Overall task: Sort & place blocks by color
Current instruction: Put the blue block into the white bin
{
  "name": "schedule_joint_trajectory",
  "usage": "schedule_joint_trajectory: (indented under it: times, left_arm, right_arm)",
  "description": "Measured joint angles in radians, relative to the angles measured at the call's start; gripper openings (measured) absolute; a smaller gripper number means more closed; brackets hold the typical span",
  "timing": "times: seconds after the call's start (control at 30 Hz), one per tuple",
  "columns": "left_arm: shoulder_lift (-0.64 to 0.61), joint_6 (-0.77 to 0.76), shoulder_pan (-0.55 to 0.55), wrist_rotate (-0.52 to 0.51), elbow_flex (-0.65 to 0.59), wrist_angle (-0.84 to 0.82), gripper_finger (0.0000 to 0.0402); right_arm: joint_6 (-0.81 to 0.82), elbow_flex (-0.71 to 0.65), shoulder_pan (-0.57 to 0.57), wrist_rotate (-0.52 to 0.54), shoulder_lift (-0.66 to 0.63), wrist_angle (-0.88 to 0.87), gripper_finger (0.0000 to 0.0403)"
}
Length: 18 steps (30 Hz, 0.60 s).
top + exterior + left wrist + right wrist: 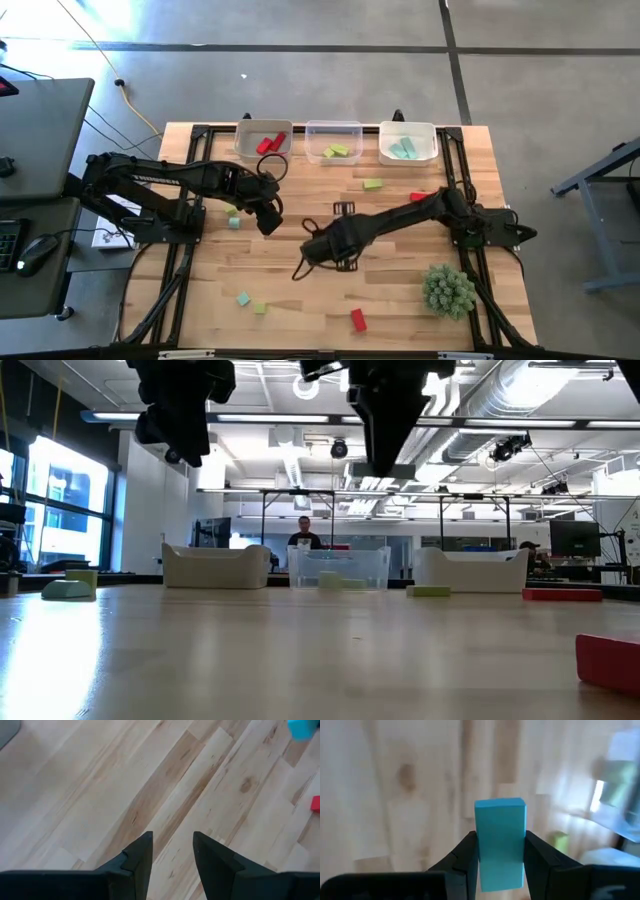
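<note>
My right gripper (500, 836) is shut on a teal block (500, 820) and hangs above the middle of the table (311, 249), well off the wood in the low view (385, 420). My left gripper (172, 838) is open over bare wood, left of centre (268, 222), with nothing between its fingers. Loose blocks lie flat on the table: a yellow-green one (231, 210) and a teal one (235, 222) beside the left gripper, a yellow-green one (373, 184), a red one (418, 196), and three near the front edge (243, 298), (260, 308), (358, 319). My right gripper pinches the teal block between its two fingers (466, 855), one on each long side face (485, 855). The block's free end (500, 806) sticks out past the fingertips. It is lifted clear of the table.
Three bins stand along the far edge: one with red blocks (264, 140), a clear one with yellow-green blocks (333, 142), one with teal blocks (408, 143). A spiky green plant-like ball (448, 290) sits at the near right. A person shows far behind the table (304, 532).
</note>
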Motion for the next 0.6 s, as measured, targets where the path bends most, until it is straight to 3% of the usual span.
schedule_joint_trajectory:
  times: [0.4,0.6]
  left_arm:
    - [0.0,0.056,0.0,0.0,0.0,0.0,0.0131]
    - [0.0,0.07,0.001,-0.025,0.0,0.0,0.0131]
  right_arm:
    - [0.104,-0.012,-0.087,0.225,-0.136,-0.066,0.0092]
    - [0.189,-0.281,-0.138,0.269,-0.303,-0.061,0.0092]
